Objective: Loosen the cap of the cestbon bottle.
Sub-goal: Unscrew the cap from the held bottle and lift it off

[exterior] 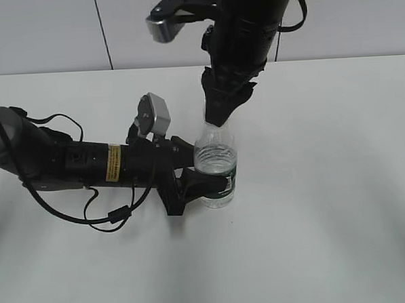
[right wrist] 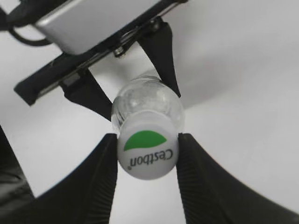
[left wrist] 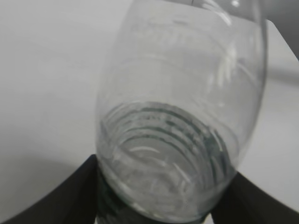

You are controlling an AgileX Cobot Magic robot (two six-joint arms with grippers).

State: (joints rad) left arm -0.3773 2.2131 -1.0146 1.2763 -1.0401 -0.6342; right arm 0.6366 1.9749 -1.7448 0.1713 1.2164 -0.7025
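The cestbon bottle point(exterior: 216, 166) stands upright on the white table, clear with a dark green label band low down. My left gripper point(exterior: 205, 183) is shut on the bottle's lower body; the bottle point(left wrist: 177, 116) fills the left wrist view between the black fingers point(left wrist: 163, 205). My right gripper point(exterior: 218, 117) comes down from above and is shut on the cap point(right wrist: 147, 148), a white cap with a green patch and "Cestbon" lettering, one finger touching each side point(right wrist: 146, 151). In the exterior view the cap is hidden by the right fingers.
The white table point(exterior: 328, 219) spreads around the bottle. The left arm point(exterior: 74, 161) lies along the table at the left with a looping black cable point(exterior: 107, 214). The right arm point(exterior: 247, 27) hangs over the bottle from the back.
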